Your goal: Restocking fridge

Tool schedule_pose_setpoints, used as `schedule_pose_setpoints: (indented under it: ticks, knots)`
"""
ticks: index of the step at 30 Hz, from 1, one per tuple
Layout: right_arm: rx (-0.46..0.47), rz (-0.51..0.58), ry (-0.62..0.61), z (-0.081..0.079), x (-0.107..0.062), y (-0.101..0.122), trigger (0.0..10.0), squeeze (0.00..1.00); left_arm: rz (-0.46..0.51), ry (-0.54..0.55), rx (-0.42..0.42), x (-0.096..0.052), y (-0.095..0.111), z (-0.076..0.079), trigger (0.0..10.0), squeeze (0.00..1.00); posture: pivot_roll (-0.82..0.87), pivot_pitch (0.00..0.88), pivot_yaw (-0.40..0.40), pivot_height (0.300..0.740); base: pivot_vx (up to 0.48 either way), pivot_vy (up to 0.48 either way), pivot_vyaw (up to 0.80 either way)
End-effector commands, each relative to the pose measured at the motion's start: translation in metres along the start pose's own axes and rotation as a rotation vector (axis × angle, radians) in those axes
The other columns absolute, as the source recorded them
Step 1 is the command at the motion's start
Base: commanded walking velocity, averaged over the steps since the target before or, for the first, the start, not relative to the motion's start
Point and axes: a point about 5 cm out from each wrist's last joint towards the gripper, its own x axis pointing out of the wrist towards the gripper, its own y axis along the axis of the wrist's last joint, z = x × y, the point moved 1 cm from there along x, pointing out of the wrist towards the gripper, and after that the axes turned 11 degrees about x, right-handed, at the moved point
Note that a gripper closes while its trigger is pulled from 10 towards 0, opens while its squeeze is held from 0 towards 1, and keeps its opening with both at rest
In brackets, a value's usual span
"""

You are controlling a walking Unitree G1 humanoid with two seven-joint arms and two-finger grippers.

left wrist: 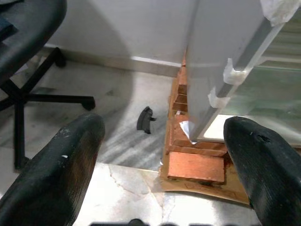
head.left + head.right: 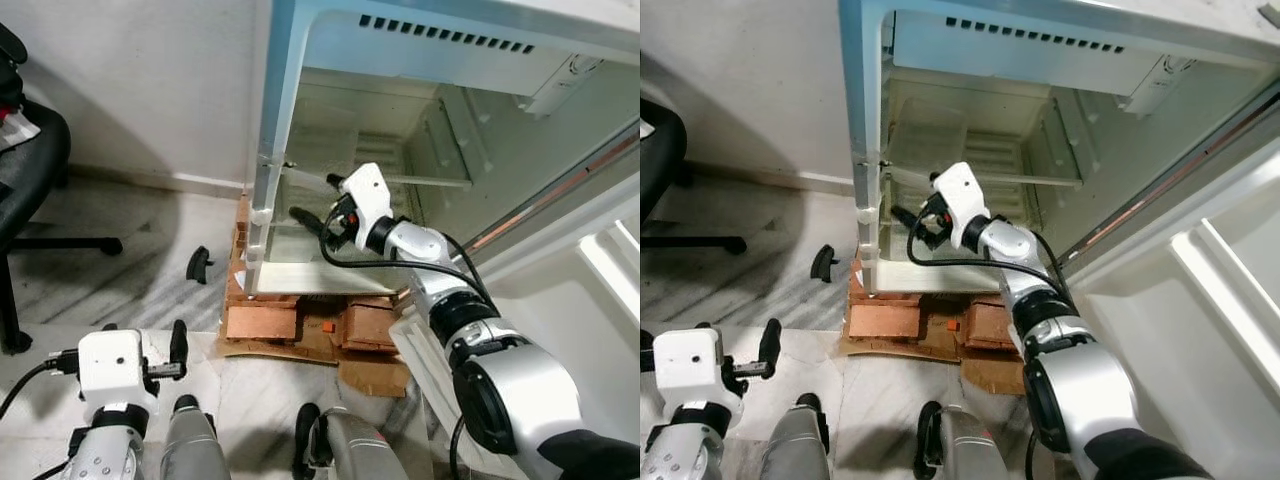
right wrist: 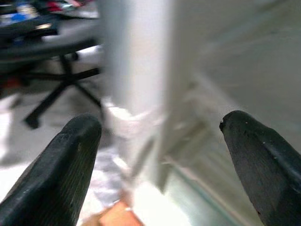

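Black-fingered right gripper [image 2: 318,222] spread apart and empty at the open fridge [image 2: 300,60] lower shelf [image 2: 300,245], left gripper [image 1: 164,155] likewise apart near the floor; likely to strike the fridge's left wall edge if swung wide.

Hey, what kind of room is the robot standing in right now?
Probably a lived-in home room, part kitchen, part workspace: an open fridge propped on bricks, a marble floor, and an office chair nearby.
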Motion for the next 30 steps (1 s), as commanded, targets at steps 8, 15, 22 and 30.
schedule_pose_setpoints:
  ticks: [8, 15, 22, 30]
  knots:
    - [-0.122, -0.143, 0.046, -0.017, 0.011, -0.016, 10.0, 0.0, -0.081, -0.002, 0.0, -0.024, -0.011, 0.001, 10.0, 0.0, 0.22, 0.393, -0.22, 0.74, 0.0, 0.0, 0.0]
    - [-0.193, -0.158, -0.044, -0.017, 0.029, 0.005, 10.0, 0.0, -0.133, 0.032, -0.003, -0.046, -0.017, -0.003, 10.0, 0.0, 0.24, 0.441, -0.264, 0.74, 0.0, 0.0, 0.0]
    - [-0.311, -0.144, -0.223, -0.01, 0.044, 0.038, 10.0, 0.0, -0.162, 0.053, -0.008, -0.059, -0.017, -0.004, 10.0, 0.0, 0.25, 0.455, -0.292, 0.74, 0.0, 0.0, 0.0]
    - [-0.279, -0.033, -0.217, -0.004, 0.043, 0.059, 10.0, 0.0, -0.134, 0.054, 0.002, -0.045, -0.016, -0.006, 10.0, 0.0, 0.24, 0.411, -0.276, 0.74, 0.0, 0.0, 0.0]
